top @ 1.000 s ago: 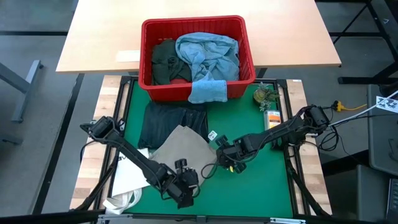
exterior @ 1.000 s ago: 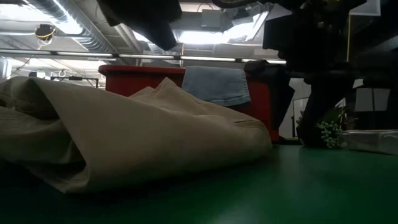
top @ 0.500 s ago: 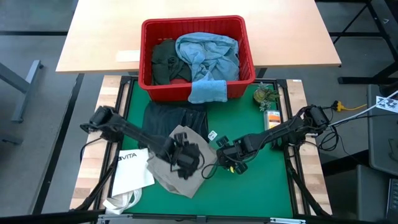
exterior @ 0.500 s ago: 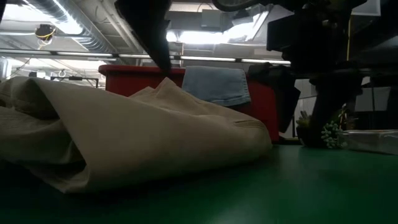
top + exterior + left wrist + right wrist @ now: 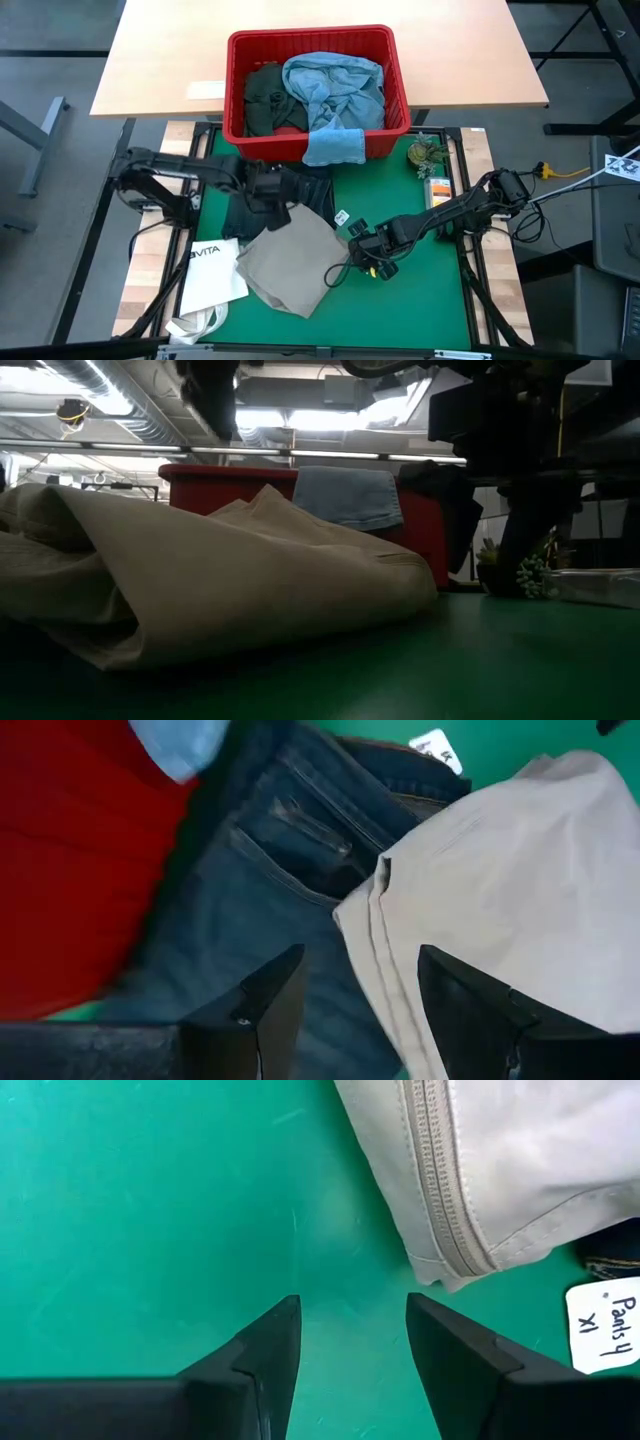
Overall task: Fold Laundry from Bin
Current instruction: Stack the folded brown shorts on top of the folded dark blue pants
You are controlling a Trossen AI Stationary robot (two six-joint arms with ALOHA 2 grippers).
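1. High view: the folded khaki trousers (image 5: 290,268) lie on the green table mat (image 5: 420,300), long axis diagonal, beside the dark navy jeans (image 5: 262,192). The red slotted plastic bin (image 5: 237,125) holds a dark green piece (image 5: 263,100) and light blue jeans (image 5: 335,85); a small light blue cloth (image 5: 333,147) drapes over its rim.
2. Low view: the trousers form a mound before the bin.
3. Left wrist view: the left gripper (image 5: 358,1010) hangs released, empty, over both garments.
4. Right wrist view: the right gripper (image 5: 352,1350) is spread, empty, just beside the trousers' zipper edge.
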